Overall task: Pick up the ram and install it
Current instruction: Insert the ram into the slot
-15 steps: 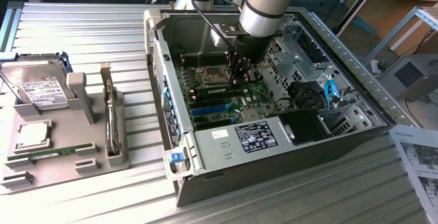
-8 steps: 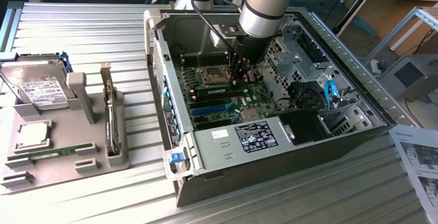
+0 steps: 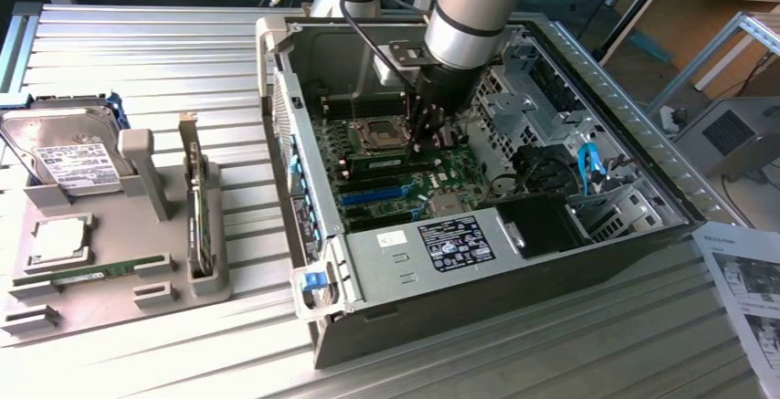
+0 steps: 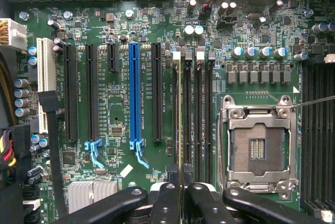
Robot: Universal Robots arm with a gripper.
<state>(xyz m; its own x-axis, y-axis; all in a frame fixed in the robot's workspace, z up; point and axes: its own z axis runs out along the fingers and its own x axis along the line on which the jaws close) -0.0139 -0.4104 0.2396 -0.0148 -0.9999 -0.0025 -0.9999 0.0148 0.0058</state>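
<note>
Green and thin, the ram stood edge-on between the blue slot and the CPU socket, by the black memory slots, pinched mid-length by my nearly closed pincer. I judged it light, stiff and fragile: edges only. The motherboard was crowded, the case walls close.

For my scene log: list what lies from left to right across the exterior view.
Silver hard drive → upright expansion card with metal bracket → open black computer case → printed white paper sheet.
</note>
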